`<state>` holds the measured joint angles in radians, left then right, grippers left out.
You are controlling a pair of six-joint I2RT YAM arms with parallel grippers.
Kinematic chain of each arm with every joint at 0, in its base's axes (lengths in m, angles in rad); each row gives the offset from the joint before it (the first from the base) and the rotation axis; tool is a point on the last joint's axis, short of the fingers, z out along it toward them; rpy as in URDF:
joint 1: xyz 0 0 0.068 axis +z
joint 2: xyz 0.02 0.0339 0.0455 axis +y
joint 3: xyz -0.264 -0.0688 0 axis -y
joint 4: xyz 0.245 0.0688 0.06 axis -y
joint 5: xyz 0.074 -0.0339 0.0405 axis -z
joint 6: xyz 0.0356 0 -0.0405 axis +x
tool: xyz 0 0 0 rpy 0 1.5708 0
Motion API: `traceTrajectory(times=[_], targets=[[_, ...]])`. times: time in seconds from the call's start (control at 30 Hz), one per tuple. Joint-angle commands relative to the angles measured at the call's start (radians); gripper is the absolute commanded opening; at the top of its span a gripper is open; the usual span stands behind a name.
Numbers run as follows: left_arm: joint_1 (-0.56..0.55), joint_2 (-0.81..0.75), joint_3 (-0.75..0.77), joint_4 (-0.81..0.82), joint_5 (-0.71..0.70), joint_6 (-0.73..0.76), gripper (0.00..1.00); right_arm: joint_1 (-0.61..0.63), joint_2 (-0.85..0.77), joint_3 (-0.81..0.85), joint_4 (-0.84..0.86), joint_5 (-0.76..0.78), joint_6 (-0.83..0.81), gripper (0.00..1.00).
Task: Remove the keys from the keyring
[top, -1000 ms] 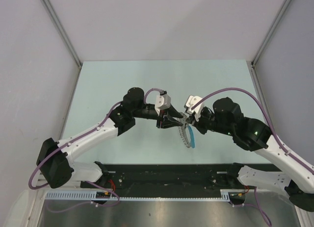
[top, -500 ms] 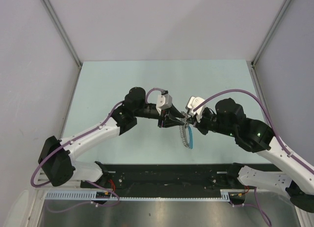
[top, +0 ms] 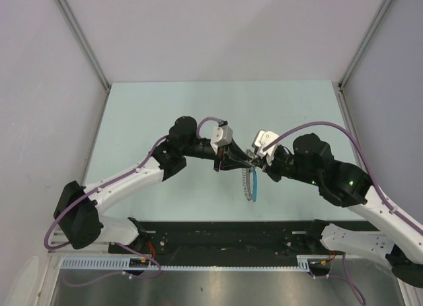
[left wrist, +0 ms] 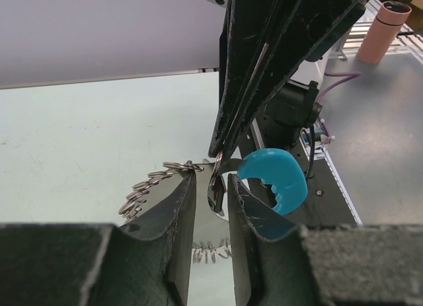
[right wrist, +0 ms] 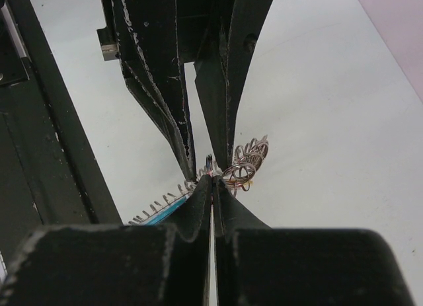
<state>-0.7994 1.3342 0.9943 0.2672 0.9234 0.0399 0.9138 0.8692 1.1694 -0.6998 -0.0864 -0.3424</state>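
Both grippers meet above the middle of the table. My right gripper [top: 252, 162] [right wrist: 212, 179] is shut, pinching the thin wire keyring [left wrist: 218, 162] at its tips. From the ring hang a bright blue strap [top: 256, 187] [left wrist: 281, 177] and a chain of small metal rings [left wrist: 151, 186] [right wrist: 246, 162]. A thin dull metal piece, apparently one of the keys [left wrist: 215, 187] seen edge-on, hangs between the jaws of my left gripper [top: 242, 162] [left wrist: 211, 182]. Those jaws stand a little apart, with a narrow gap on each side of it.
The pale green table [top: 165, 114] has grey walls at both sides and the back. A black strip [top: 225, 230] runs along its near edge. A pink cylinder [left wrist: 386, 28] stands on the metal shelf beyond that edge.
My left gripper's jaws have narrowed around the hanging metal piece. Both wrists have shifted slightly; the right gripper stays shut, and the blue strap and rings hang as before.
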Motion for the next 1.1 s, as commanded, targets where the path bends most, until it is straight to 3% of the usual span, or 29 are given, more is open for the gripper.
traceTrajectory(times=[0.0, 0.83, 0.93, 1.03, 1.07], targets=[[-0.006, -0.044, 0.015, 0.041, -0.006, -0.017, 0.3, 0.005, -0.019, -0.002, 0.071, 0.016, -0.009, 0.0], [-0.006, 0.003, 0.07, -0.049, -0.004, 0.021, 0.22, 0.005, -0.026, -0.028, 0.106, 0.001, -0.007, 0.0], [-0.006, 0.005, 0.069, -0.042, -0.005, 0.023, 0.17, 0.005, -0.021, -0.033, 0.108, -0.001, -0.007, 0.0], [-0.006, 0.002, 0.066, -0.037, -0.023, 0.034, 0.0, 0.005, -0.024, -0.034, 0.108, -0.004, -0.007, 0.0], [-0.006, -0.001, 0.05, -0.025, -0.05, 0.04, 0.0, 0.005, -0.025, -0.034, 0.109, -0.007, -0.007, 0.0]])
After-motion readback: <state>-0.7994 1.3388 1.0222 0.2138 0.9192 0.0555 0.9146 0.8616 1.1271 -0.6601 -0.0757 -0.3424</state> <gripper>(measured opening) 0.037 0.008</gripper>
